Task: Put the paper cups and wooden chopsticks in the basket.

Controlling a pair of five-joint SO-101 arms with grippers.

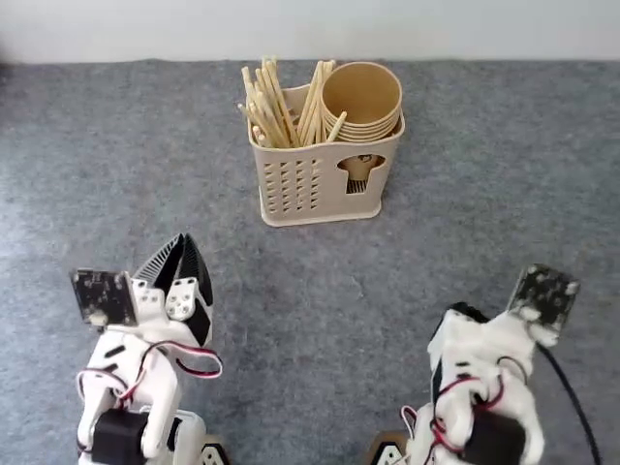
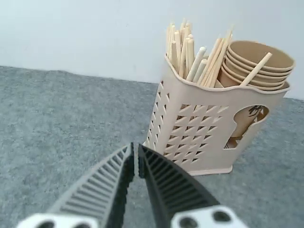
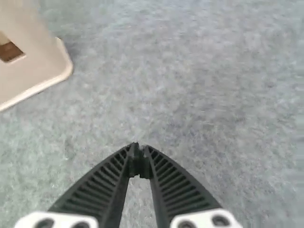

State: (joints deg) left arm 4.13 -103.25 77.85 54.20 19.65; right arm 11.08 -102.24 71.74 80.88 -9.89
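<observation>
Covering the table, the grey felt-like mat [image 1: 97, 145] leaves wide open room to the left, right and near side of the beige perforated plastic basket [image 1: 315, 184], which stands upright at the far middle, close to the white wall. The left gripper [image 1: 184, 242] sits near left with its black jaws pressed together on nothing, pointing towards the basket; the right gripper [image 3: 137, 153] sits near right, likewise closed and empty, over bare mat. The stack of brown paper cups [image 1: 361, 97] fills the basket's right side and the bundle of pale wooden chopsticks [image 1: 276, 102] stands in its left side, one stick leaning across the front of the cups. Both lots being inside, the task looks done; parking well means keeping both arms near and low, well apart from the basket, since the sticks jut above its rim and a knock could tip it
</observation>
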